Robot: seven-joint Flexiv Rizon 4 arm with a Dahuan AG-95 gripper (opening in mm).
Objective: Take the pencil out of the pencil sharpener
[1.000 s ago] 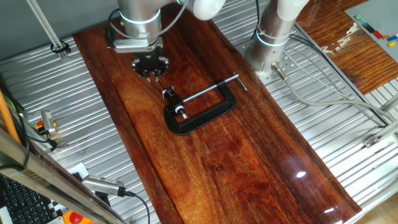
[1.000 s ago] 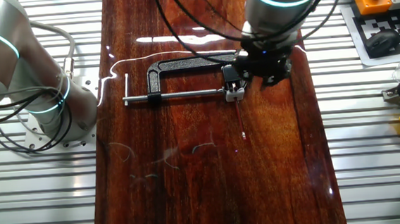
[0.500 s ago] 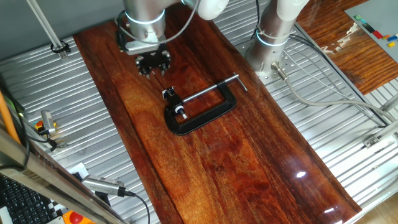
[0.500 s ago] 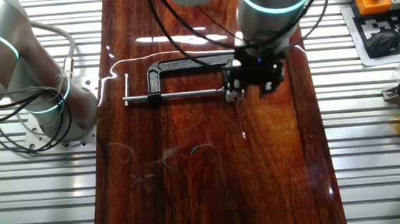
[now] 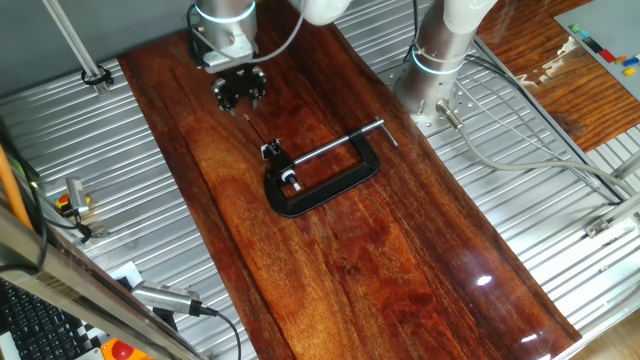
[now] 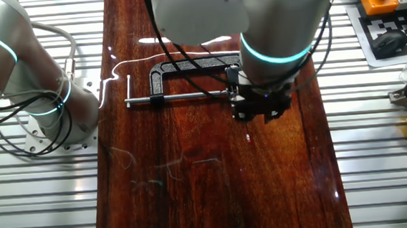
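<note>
The pincer (image 5: 241,92) hangs above the table (image 5: 400,260), its jaws open and clear of the pencil (image 5: 246,112), a thin dark stick pointing down. The sharpener (image 5: 270,150) sits on the table just beside the clamp (image 5: 325,175), with the pencil sticking out of it.

- The surface (image 5: 400,240) is dark red wood, smooth and very shiny.
- The clamp (image 5: 325,180) near the claw (image 5: 241,90) looks like matt black metal with a shiny silver rod.
- The claw is dull black.
</note>
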